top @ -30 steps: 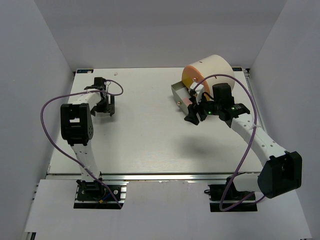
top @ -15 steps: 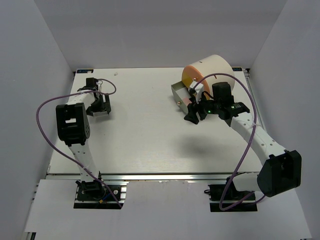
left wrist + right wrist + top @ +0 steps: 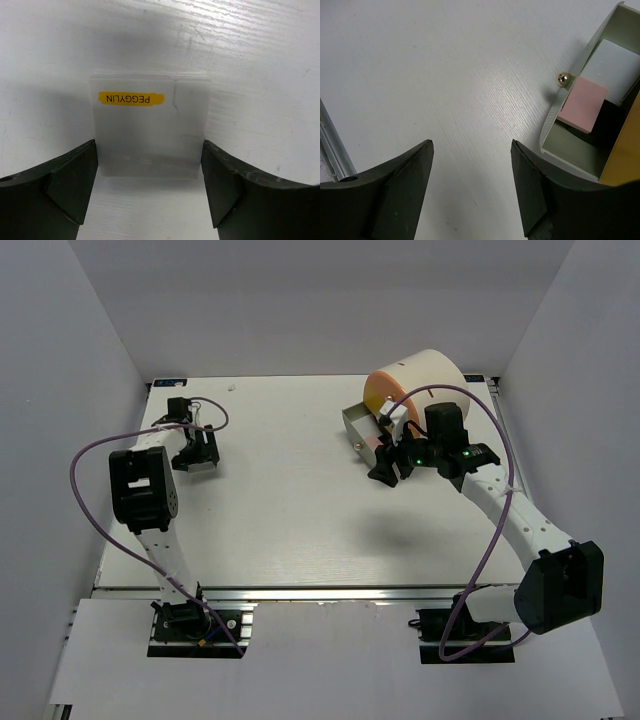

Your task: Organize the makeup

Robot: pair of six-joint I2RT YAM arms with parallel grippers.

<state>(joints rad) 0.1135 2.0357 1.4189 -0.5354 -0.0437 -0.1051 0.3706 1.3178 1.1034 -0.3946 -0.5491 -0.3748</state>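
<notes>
A frosted clear square case (image 3: pixel 150 130) with a yellow "PEGGYLIN" label lies flat on the table. My left gripper (image 3: pixel 149 150) straddles its near end, and both black fingers (image 3: pixel 70 185) touch its sides. From above, the left gripper (image 3: pixel 197 455) sits at the table's far left and covers the case. My right gripper (image 3: pixel 472 147) hangs open over bare table with nothing between its fingers, just in front of a pulled-out grey drawer (image 3: pixel 570 155). In the drawer lie a flat pink square (image 3: pixel 582 105), a white square (image 3: pixel 615 60) and something black (image 3: pixel 607 125).
The large cream cylinder (image 3: pixel 425 375) with an orange front (image 3: pixel 385 390) stands at the back right, its grey drawer (image 3: pixel 358 430) pulled out toward the table's middle. The drawer has a small gold knob (image 3: pixel 563 79). The cylinder's orange front (image 3: pixel 622 155) shows beside it.
My left arm has shifted a little left, and its jaws have narrowed onto the square case. The right arm has barely moved.
</notes>
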